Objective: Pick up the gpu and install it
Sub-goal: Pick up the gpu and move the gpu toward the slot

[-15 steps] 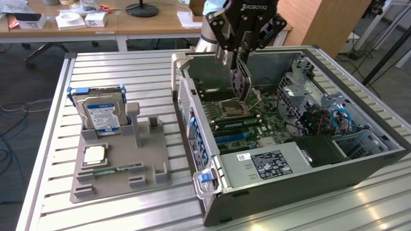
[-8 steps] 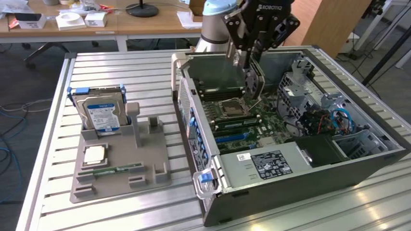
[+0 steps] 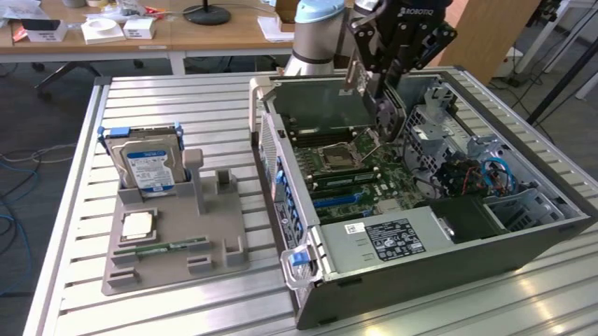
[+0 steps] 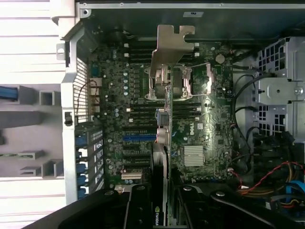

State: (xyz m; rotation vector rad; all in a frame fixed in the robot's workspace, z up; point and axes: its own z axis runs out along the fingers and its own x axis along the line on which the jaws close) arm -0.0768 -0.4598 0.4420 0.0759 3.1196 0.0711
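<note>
gpu (image 4: 163, 133): 1, in end effector (image 4: 164, 207) | hard drive (image 3: 148, 168): 1 | case (image 3: 449, 266): 1

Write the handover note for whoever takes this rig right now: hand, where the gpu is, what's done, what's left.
Hand: shut on the gpu, which it holds on edge.
Where: the gpu hangs inside the open computer case, above the motherboard. The hard drive and the memory stick sit on the gray holder tray on the table beside the case.
Done: the gpu is picked up and is over the board.
Left: as far as shows, the gpu is not yet seated in a slot.
</note>
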